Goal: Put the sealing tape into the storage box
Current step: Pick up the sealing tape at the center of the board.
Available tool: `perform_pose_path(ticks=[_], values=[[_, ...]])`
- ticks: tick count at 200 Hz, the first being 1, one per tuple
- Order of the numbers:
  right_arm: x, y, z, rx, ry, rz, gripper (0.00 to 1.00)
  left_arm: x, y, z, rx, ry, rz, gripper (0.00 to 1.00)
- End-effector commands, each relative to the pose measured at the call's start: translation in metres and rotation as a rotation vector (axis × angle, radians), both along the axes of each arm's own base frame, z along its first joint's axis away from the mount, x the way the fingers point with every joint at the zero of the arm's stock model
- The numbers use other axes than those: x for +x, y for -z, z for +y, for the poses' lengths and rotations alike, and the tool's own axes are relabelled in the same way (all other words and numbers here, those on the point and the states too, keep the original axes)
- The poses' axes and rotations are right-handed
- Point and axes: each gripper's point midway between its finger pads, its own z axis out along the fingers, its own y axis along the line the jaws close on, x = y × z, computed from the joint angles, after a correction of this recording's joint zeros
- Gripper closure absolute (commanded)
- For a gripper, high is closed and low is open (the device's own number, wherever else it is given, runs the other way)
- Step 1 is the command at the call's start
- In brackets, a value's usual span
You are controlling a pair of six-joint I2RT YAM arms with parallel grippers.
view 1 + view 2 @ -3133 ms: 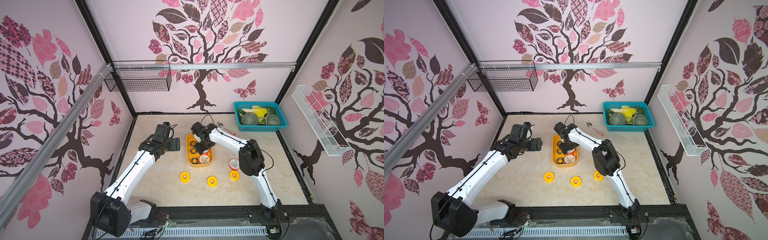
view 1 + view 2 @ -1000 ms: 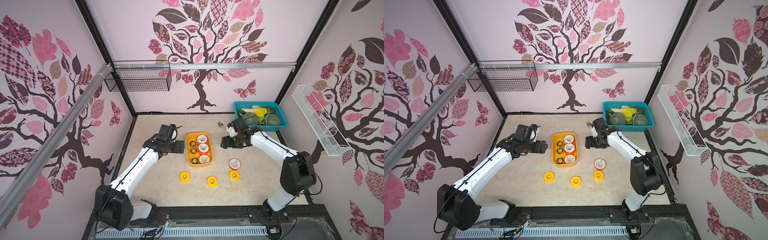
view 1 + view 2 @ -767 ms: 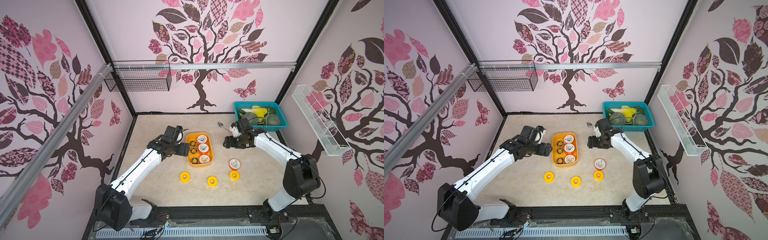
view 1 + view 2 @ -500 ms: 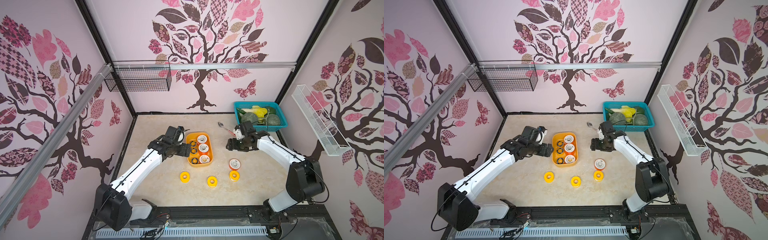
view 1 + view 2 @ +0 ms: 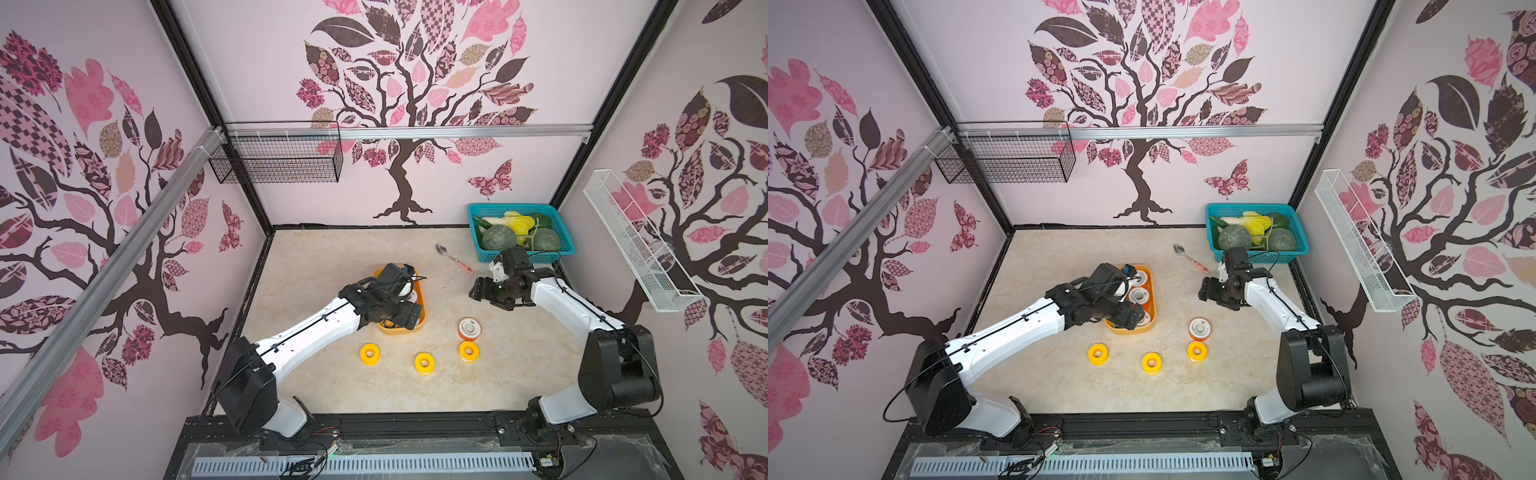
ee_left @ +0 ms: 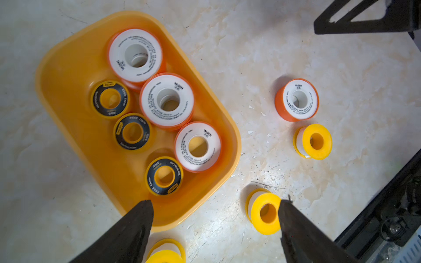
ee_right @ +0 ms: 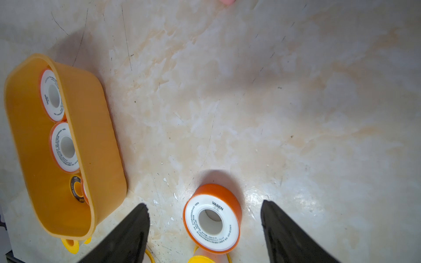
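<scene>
Currently, the storage box (image 6: 68,68) on the worktop (image 6: 296,34) contains six sealing tape rolls: three orange rolls with white faces (image 6: 167,100) in one row and three black rolls with yellow rings (image 6: 132,132) in the row alongside. One loose orange roll (image 7: 211,220) and three yellow rolls (image 5: 423,363) lie outside the box, near one long side and one short end. The left gripper (image 6: 214,202) hovers above that short end, jaws wide, empty. The right gripper (image 7: 204,203) stands clear of the box on the loose orange roll's side, jaws wide, empty.
</scene>
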Motion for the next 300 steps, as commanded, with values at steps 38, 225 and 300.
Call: perform_pose_path(ticks=[38,225,300], values=[[0.001,-0.006,-0.011,0.008,0.053,-0.015,0.19,-0.003,0.010,-0.083,-0.027,0.115,-0.009,0.07],[-0.055,0.069,-0.007,0.173,0.187,0.204,0.89,-0.016,0.076,-0.149,-0.002,0.255,0.152,0.16],[-0.051,0.075,0.031,0.265,0.079,0.230,0.87,-0.002,0.093,-0.140,0.050,0.198,0.143,0.13]])
